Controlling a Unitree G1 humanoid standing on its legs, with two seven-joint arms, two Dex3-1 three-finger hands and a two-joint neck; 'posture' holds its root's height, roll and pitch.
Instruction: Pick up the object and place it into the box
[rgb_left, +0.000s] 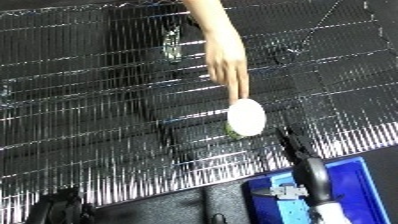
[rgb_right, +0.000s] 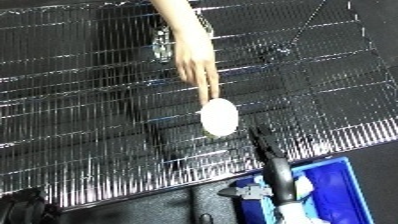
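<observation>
A person's hand (rgb_left: 226, 62) sets a white disc (rgb_left: 246, 117) on the ribbed surface (rgb_left: 89, 115).
Right hand (rgb_left: 300, 152), fingers straight and empty, hovers above the blue bin (rgb_left: 360, 187).

Person's hand (rgb_left: 226, 62) over the white object (rgb_left: 246, 117), blocking access from above, wire grid (rgb_left: 89, 100) open around

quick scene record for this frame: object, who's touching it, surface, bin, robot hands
object: white oval object, exact type unclear
contact: a person's hand reaches in from the top edge, fingertips at the object's upper end
surface: shiny black ribbed sheet
bin: blue bin, lower right, partly in view
right hand: black fingers extended toward the object, not touching
left hand: dark shape at lower-left corner, fingers not discernible
</observation>
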